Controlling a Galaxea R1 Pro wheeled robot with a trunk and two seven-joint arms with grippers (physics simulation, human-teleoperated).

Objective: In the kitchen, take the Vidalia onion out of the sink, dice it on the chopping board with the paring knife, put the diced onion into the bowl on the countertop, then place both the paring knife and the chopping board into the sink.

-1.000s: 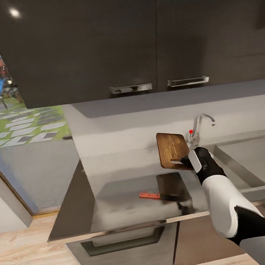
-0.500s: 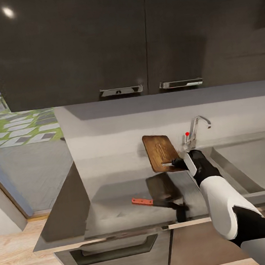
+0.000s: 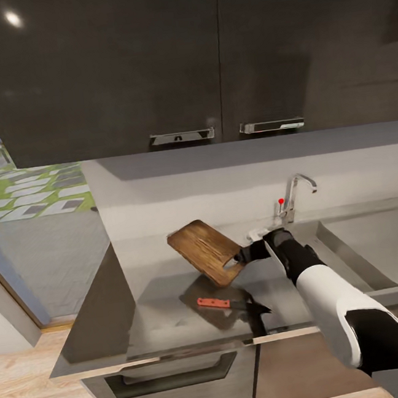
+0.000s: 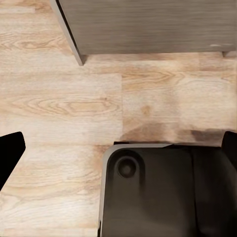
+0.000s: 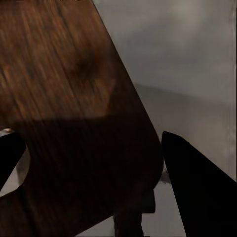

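The dark-brown chopping board (image 3: 206, 252) hangs tilted above the grey countertop (image 3: 169, 313), its handle end pointing right. My right gripper (image 3: 247, 254) is shut on that handle end. In the right wrist view the board (image 5: 64, 123) lies between the black fingers (image 5: 197, 187). The paring knife (image 3: 226, 303), with its orange-red handle, lies flat on the countertop under the board, in its shadow. The sink (image 3: 377, 246) is to the right, with its chrome tap (image 3: 293, 197) behind my wrist. My left gripper (image 4: 121, 145) is open, over the wooden floor. The Vidalia onion and the bowl are out of view.
Dark wall cabinets (image 3: 207, 56) hang low over the counter, close above the lifted board. The counter's left end (image 3: 91, 335) drops to a wooden floor beside a window. In the left wrist view a dark part of my base (image 4: 168, 192) sits below the gripper.
The board has swung from nearly upright to a flatter tilt, its far end going left. My right gripper shifted left and slightly down. Earlier the head view shifted.
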